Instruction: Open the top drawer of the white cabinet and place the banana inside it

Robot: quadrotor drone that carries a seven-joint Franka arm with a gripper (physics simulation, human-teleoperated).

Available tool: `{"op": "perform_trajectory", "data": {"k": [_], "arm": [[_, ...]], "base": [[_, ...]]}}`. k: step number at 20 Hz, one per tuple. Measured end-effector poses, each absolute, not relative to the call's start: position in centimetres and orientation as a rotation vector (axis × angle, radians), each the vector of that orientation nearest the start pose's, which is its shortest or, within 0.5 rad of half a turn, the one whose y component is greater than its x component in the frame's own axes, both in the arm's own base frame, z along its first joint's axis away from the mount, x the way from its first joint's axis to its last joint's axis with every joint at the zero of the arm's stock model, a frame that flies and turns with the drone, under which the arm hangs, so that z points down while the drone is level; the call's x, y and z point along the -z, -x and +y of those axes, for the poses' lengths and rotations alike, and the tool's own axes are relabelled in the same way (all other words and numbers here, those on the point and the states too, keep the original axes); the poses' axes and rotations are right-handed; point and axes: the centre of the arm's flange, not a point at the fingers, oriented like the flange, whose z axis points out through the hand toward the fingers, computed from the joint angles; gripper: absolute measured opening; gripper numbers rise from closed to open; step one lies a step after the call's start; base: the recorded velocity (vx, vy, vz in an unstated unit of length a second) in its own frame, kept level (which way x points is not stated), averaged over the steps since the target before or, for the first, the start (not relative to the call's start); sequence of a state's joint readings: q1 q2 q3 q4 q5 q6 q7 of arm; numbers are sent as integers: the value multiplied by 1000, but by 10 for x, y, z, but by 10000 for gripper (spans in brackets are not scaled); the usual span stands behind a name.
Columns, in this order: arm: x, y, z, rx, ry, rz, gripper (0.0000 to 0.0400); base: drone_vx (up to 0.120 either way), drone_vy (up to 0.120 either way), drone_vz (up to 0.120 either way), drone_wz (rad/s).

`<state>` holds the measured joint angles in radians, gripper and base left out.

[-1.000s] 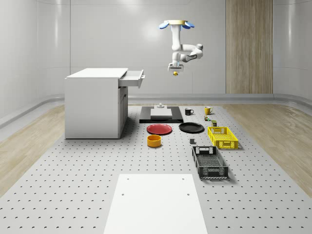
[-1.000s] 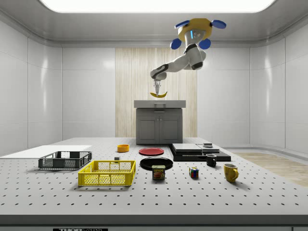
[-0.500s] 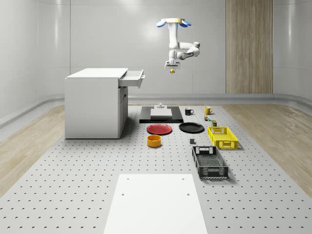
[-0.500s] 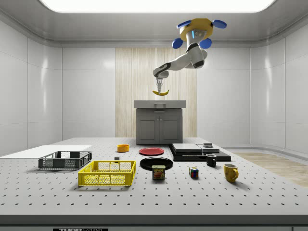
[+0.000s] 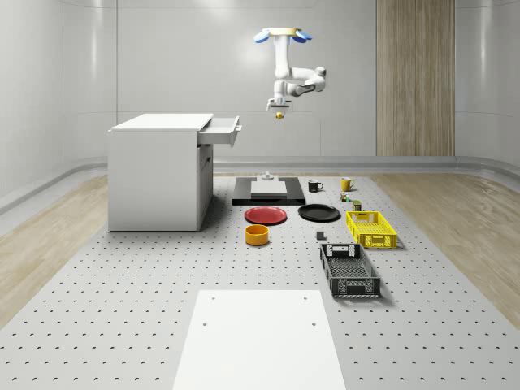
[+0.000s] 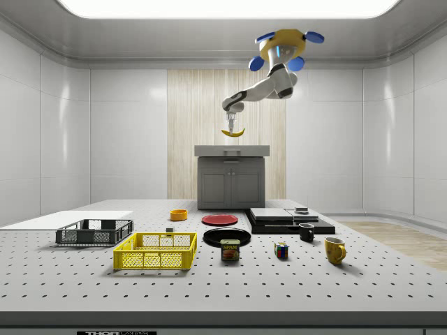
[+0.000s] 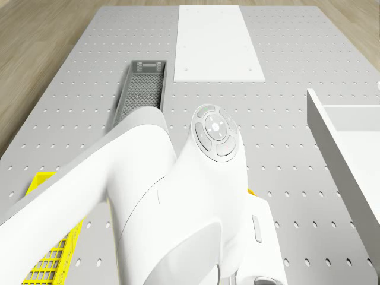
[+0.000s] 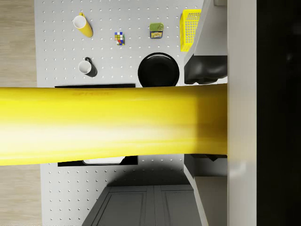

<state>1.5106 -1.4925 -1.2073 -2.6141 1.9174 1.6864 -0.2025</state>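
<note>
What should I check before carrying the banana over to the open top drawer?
1. Top drawer of the white cabinet pulled out: ok.
2. Banana held in the gripper: ok; it hangs under the wrist and crosses the wrist view.
3. Drone hovering above cabinet height: ok.
4. Banana over the drawer: not ok; in the whole-scene view it hangs off to the drawer's right.
5. Banana higher than the drawer front: ok.
6. Drawer interior free: cannot tell.

Yellow banana [image 6: 232, 132] held aloft, white cabinet's top drawer [image 5: 223, 128] open
</note>
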Motion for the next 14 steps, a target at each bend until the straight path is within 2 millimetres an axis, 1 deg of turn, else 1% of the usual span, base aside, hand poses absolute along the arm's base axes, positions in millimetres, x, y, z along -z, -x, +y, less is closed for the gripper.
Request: {"op": "perform_trajectory", "data": {"k": [6, 9, 14], "arm": [[-565, -369, 40, -814, 10, -1, 193], [-565, -369, 40, -814, 10, -1, 193], [-565, -369, 40, -814, 10, -1, 193]], "base": [[0, -120, 0, 0], [0, -120, 107, 0], [0, -120, 0, 0]]}}
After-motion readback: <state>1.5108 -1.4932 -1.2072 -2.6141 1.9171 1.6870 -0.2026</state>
